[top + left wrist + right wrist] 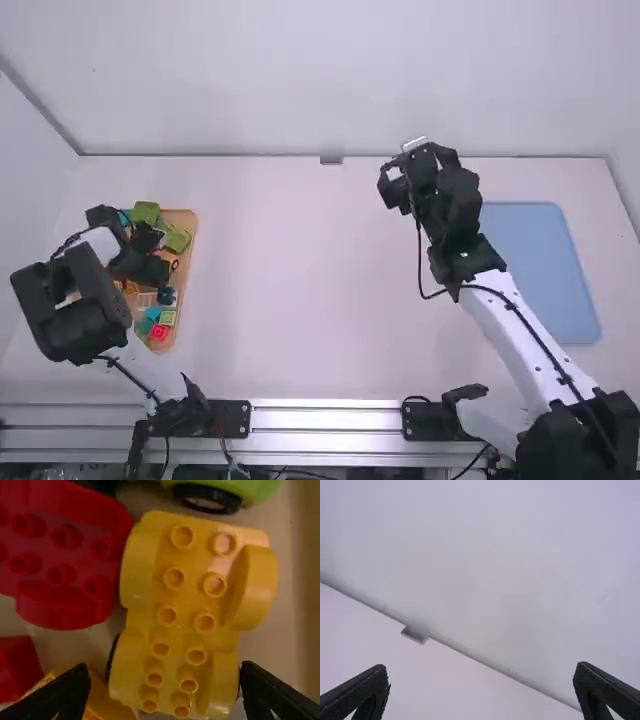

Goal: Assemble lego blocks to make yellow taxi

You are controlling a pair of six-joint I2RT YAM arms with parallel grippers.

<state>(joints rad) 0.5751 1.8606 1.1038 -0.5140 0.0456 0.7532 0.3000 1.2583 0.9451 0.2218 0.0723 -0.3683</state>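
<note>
Assembly appears unstarted, the taxi's parts unjoined, the whole build left. 1 blue mat, right of the high view; 1 wooden tray, left. 2 grippers: the right gripper, upper centre, gapes wide, empty; the left gripper, over the tray, is widely parted, clasping nothing. Left wrist view: 1 yellow car base, centre; 1 red car base, upper left.

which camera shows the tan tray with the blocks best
The high view: it takes in the tray from above, including most of its right rim, though the left arm covers part. The left wrist view gives a close look at its floor between blocks; the right wrist view faces the table and wall.
</note>
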